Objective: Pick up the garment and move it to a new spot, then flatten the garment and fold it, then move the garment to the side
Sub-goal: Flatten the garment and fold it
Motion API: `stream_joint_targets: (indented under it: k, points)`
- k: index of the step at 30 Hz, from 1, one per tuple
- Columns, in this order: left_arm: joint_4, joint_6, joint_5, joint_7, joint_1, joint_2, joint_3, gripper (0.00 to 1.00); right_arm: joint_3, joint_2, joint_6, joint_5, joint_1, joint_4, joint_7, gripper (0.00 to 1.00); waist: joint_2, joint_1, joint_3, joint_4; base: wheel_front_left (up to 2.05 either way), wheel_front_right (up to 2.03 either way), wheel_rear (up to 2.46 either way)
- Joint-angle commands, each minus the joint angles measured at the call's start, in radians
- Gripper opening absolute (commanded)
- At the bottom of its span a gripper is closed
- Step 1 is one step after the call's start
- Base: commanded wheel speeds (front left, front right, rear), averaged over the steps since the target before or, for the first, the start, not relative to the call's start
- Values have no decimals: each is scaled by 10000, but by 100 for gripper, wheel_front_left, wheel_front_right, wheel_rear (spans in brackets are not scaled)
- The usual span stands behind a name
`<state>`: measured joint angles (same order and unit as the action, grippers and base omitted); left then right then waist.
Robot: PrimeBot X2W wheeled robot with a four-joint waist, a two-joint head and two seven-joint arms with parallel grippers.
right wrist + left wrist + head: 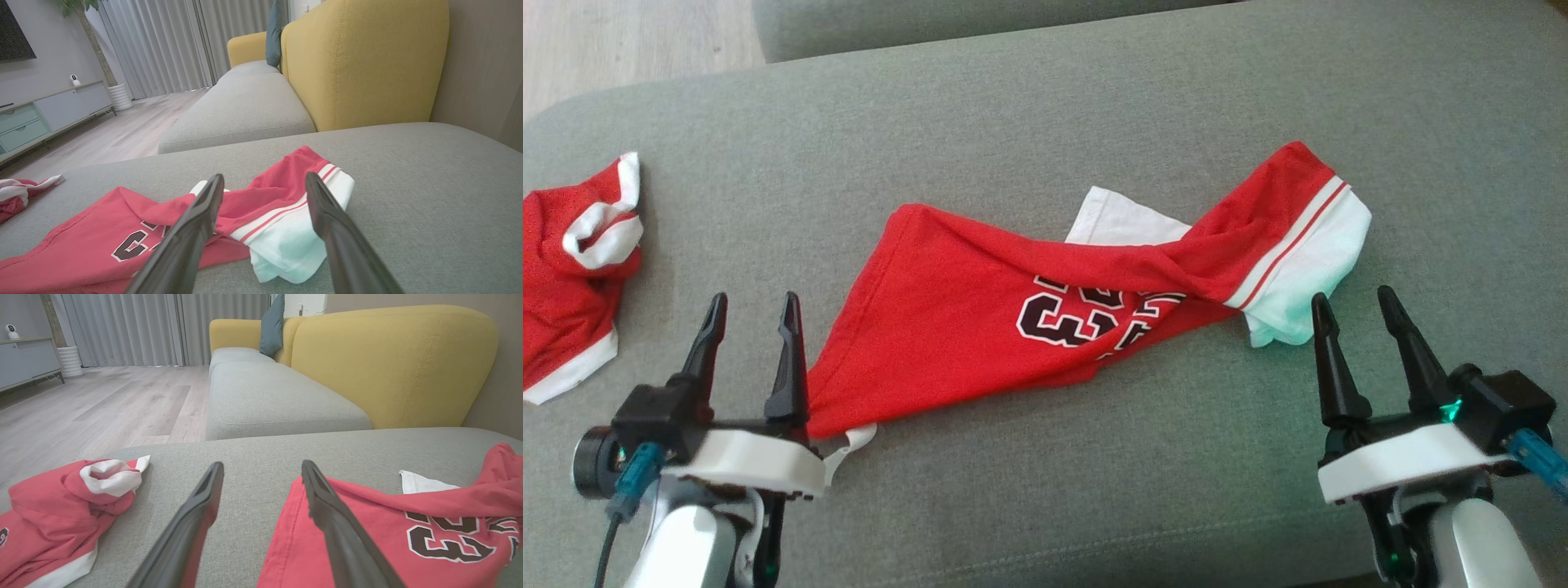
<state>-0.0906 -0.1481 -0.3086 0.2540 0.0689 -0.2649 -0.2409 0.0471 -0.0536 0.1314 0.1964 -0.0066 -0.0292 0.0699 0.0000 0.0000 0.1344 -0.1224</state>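
Note:
The garment [980, 318] is a red jersey with black-and-white lettering and a white, red-striped band; it lies twisted across the middle of the grey cushion [1045, 114]. My left gripper [753, 306] stands open at its lower left corner, the right finger over the red hem [286, 535]. At the white end [286, 241] of the garment, my right gripper [1357, 300] is open with nothing between its fingers. Both grippers hover just above the cushion.
A second red and white garment [572, 269] lies bunched at the cushion's left edge. Beyond are a grey sofa seat [269, 396] with a yellow back [388, 359], wooden floor [102, 400], curtains and a low cabinet [49, 114].

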Motion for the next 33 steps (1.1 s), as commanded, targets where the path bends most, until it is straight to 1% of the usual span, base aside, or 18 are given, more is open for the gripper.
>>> stream_joint_targets:
  k: [1, 5, 11, 17, 28, 33]
  points:
    - [280, 21, 106, 78, 399, -119, 484, 100, 215, -57, -7, -30, -182, 358, -10, 100, 0, 0, 13, 7, 0, 0, 0]
    - [231, -80, 150, 78, 437, -102, 497, 100, 165, -54, -7, -34, -204, 308, -1, 100, 0, 0, 86, 18, 0, 0, 0]
    - [313, -161, 218, 78, 572, -21, 442, 100, -312, -131, -7, -86, -260, -247, -222, 100, 0, 0, 304, 138, 0, 0, 0]
    - [473, -191, 400, 78, 827, 171, 320, 100, -970, -303, -7, -260, -582, -1339, -764, 100, 0, 0, 710, 484, 0, 0, 0]
    - [577, 98, 750, 78, 1535, 514, 335, 100, -1727, -528, -7, -381, -1768, -2833, -988, 100, 0, 0, 1552, 1107, 0, 0, 0]
    - [670, 207, 940, 78, 1721, 682, 407, 100, -1775, -623, -7, -243, -2262, -3505, -1182, 100, 0, 0, 1737, 1267, 0, 0, 0]
